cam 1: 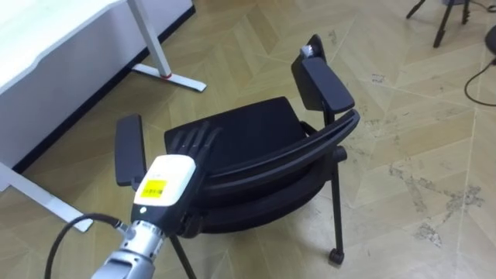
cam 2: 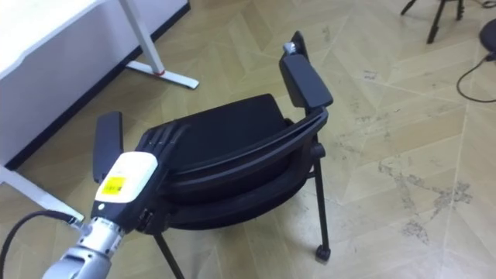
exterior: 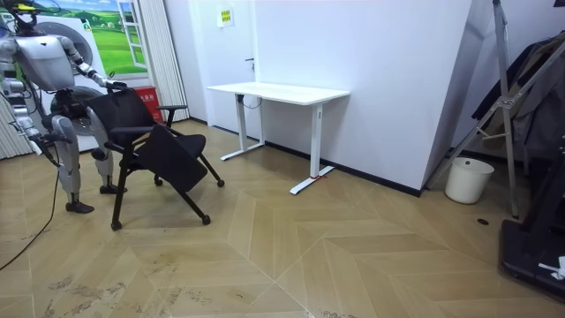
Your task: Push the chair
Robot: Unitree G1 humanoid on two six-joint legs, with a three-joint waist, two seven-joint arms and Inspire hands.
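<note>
A black chair [cam 1: 256, 147] with two padded armrests stands on the wood floor right in front of me, its backrest toward me. My left hand [cam 1: 172, 172] lies on the top edge of the backrest near the left armrest [cam 1: 129, 149]. Its fingers [cam 1: 195, 139] are straight and point over the seat. In the room view I stand behind the chair [exterior: 150, 141] at the room view's left, one arm stretched to its back. My right hand [exterior: 41, 144] hangs low at my side.
A white desk [cam 1: 46, 46] stands ahead on the left, its white foot [cam 1: 167, 76] on the floor close to the chair. Tripod legs [cam 1: 442, 19] and a dark cable [cam 1: 477, 77] lie at the far right. Against the wall stands a white bin [exterior: 468, 179].
</note>
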